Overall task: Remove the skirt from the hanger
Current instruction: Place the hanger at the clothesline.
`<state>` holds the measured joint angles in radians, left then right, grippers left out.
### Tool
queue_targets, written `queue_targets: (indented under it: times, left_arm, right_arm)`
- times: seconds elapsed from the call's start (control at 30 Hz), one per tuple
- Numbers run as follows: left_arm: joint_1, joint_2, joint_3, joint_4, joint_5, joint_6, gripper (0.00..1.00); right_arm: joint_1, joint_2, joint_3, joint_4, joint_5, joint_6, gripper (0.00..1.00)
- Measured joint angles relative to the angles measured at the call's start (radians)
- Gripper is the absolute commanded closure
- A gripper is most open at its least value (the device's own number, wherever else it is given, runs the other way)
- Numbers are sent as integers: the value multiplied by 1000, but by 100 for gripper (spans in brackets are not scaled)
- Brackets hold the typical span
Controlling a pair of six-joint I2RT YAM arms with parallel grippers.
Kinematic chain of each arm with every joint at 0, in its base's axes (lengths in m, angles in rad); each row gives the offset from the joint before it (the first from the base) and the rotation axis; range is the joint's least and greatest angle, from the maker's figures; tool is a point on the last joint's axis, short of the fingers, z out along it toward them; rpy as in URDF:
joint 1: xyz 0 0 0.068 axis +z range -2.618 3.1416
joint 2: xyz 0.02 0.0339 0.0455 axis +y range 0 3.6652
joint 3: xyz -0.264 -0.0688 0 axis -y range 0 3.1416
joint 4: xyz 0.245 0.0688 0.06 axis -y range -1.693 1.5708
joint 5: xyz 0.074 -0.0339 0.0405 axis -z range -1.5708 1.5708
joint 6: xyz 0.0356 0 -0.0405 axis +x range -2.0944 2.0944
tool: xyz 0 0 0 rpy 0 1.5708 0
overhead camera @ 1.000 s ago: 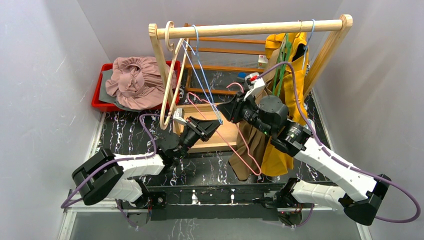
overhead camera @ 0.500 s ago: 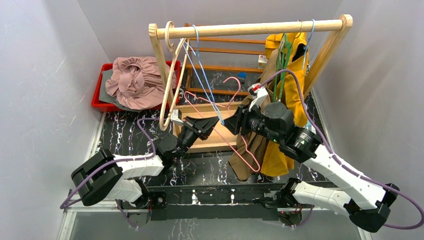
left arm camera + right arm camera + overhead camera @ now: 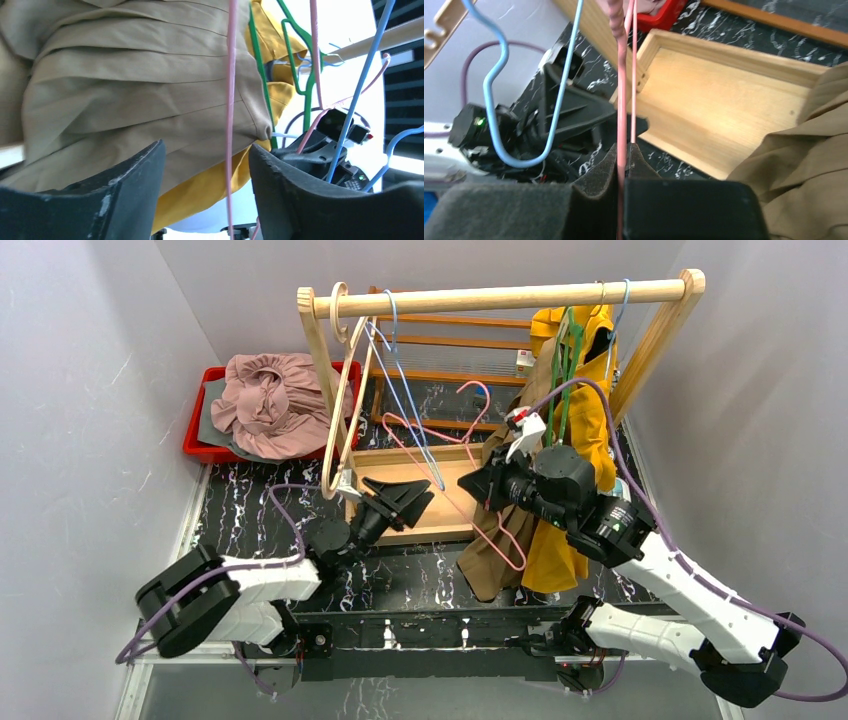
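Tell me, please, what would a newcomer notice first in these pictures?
First comes the pink hanger in the middle, off the wooden rail, with the jaws of the right gripper shut on its wire. Next, the tan skirt hanging beside a yellow garment on the right, and the heap of pink cloth in the red bin at the back left.

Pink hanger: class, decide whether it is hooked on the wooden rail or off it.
Off. The pink hanger has its hook clear of the wooden rail, and the right gripper is shut on its wire.
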<state>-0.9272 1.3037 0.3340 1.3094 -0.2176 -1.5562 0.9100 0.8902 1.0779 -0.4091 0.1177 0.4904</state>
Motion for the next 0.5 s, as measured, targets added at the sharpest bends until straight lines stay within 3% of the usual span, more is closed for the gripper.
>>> queue_targets:
  times: [0.07,0.23,0.37,0.47,0.5]
  left_arm:
    - [0,-74,-47,-67,-8,26,28]
    - [6,-419,-77,-442,-46,127,23]
    - [12,-630,-28,-801,-97,216,17]
    - [17,-744,27,-1197,-175,339,2]
    - [17,-744,80,-1335,-209,385,2]
  right_arm:
    - [0,16,31,-21,42,-11,100]
    - [0,24,98,-68,128,-63,100]
    - [0,58,175,-77,192,-131,100]
    - [0,97,235,-85,235,-226,100]
    - [0,114,270,-82,243,-269,100]
